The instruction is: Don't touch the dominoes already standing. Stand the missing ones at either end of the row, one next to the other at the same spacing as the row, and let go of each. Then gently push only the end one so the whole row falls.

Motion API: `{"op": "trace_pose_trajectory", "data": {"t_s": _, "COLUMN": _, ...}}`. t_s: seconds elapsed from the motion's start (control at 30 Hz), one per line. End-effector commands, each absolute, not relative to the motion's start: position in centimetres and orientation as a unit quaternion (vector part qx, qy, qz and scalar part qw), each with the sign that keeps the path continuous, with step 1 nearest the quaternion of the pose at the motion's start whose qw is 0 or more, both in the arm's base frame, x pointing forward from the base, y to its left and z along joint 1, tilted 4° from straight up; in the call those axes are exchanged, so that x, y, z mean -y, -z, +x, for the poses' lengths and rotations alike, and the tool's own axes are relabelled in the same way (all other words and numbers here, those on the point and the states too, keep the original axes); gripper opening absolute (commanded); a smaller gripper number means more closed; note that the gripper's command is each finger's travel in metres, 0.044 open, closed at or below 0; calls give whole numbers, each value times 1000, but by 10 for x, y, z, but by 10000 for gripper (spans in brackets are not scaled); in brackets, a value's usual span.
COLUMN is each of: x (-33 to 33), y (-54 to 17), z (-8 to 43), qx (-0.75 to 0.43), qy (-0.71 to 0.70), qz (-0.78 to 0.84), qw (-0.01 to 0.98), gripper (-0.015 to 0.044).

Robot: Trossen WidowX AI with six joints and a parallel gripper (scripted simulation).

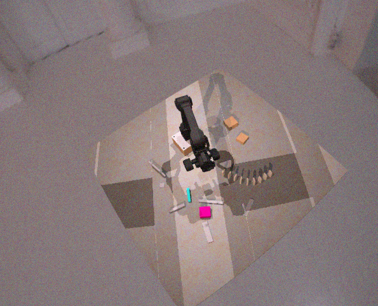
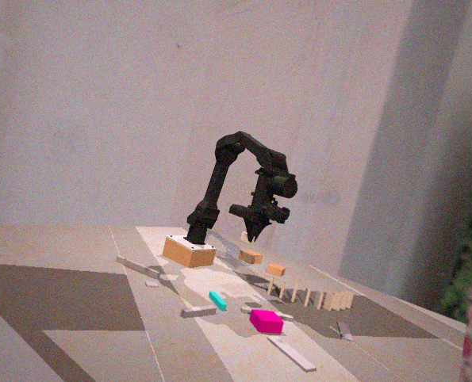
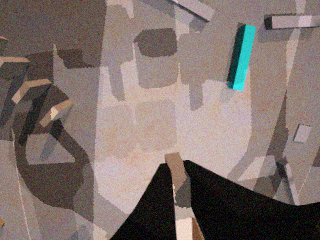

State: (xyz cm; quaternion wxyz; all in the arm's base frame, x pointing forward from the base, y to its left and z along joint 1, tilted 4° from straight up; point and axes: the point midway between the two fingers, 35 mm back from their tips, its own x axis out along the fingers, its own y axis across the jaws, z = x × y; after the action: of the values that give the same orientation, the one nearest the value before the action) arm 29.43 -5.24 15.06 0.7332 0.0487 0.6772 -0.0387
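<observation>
My gripper (image 2: 252, 240) (image 3: 174, 169) is shut on a pale wooden domino (image 2: 244, 236) (image 3: 184, 228), held well above the table in front of the robot's base. In the top view the arm hides both. A curved row of several pale dominoes stands upright to the right; one middle domino (image 1: 247, 181) (image 2: 307, 297) and the domino at the end nearest the gripper (image 2: 270, 286) (image 3: 56, 113) are clearly apart from their neighbours. The far-end dominoes overlap in the exterior view. The held domino does not touch the row. No loose domino shows on the table.
A magenta block (image 1: 204, 212) (image 2: 266, 321), a teal bar (image 1: 189, 195) (image 2: 217, 300) (image 3: 242, 57) and several grey bars, one a flat strip (image 1: 208, 232) (image 2: 291, 353), lie in front. Two orange blocks (image 1: 230, 122) (image 1: 242, 138) lie behind the row. Shadows cross the table.
</observation>
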Motion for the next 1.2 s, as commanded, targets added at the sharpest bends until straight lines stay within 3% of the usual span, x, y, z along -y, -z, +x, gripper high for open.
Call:
{"op": "trace_pose_trajectory", "data": {"t_s": 0.0, "x": 71, "y": -150, "z": 264, "qx": -644, "qy": 203, "qz": 230, "qw": 701, "gripper": 20}}
{"op": "trace_pose_trajectory", "data": {"t_s": 0.13, "x": 83, "y": -146, "z": 241, "qx": -591, "qy": 328, "qz": 365, "qw": 640, "gripper": 20}}
{"op": "trace_pose_trajectory", "data": {"t_s": 0.47, "x": 83, "y": -146, "z": 240, "qx": -588, "qy": 334, "qz": 371, "qw": 637, "gripper": 20}}
{"op": "trace_pose_trajectory", "data": {"t_s": 1.17, "x": 88, "y": -102, "z": 262, "qx": -479, "qy": 423, "qz": 197, "qw": 743, "gripper": 20}}
